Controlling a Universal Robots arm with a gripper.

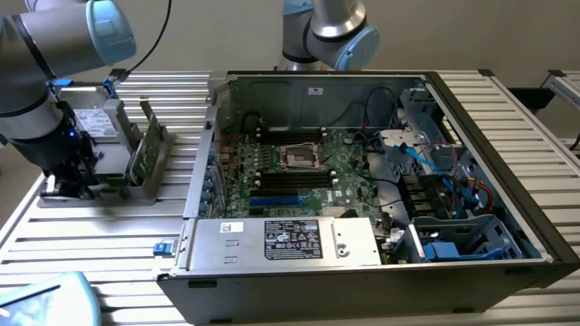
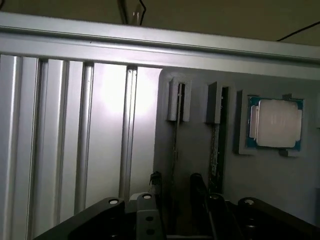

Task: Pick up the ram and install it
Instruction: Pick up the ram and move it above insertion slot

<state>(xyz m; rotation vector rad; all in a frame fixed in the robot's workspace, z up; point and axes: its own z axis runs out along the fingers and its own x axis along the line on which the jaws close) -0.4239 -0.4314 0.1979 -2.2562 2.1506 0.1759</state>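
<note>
In the wrist view the ram (image 2: 176,145) stands on edge, a thin dark stick in a slot of the grey holder (image 2: 190,150). My gripper (image 2: 176,181) is open just above it. One of the fingers (image 2: 155,180) is on one side of the stick's line and the other finger is on the opposite side, neither touching it. In the exterior view the gripper (image 1: 68,180) hangs over the holder's (image 1: 109,193) left end, at the exterior view's left, and its body hides the ram.
Another thin dark stick (image 1: 145,146) (image 2: 215,155) stands in the neighbouring slot, close beside my fingers. A processor chip (image 2: 275,122) lies in the holder past it. The open computer case (image 1: 507,136) with its motherboard (image 1: 299,170) fills the ribbed table's middle. A second arm's (image 1: 331,27) base stands behind it.
</note>
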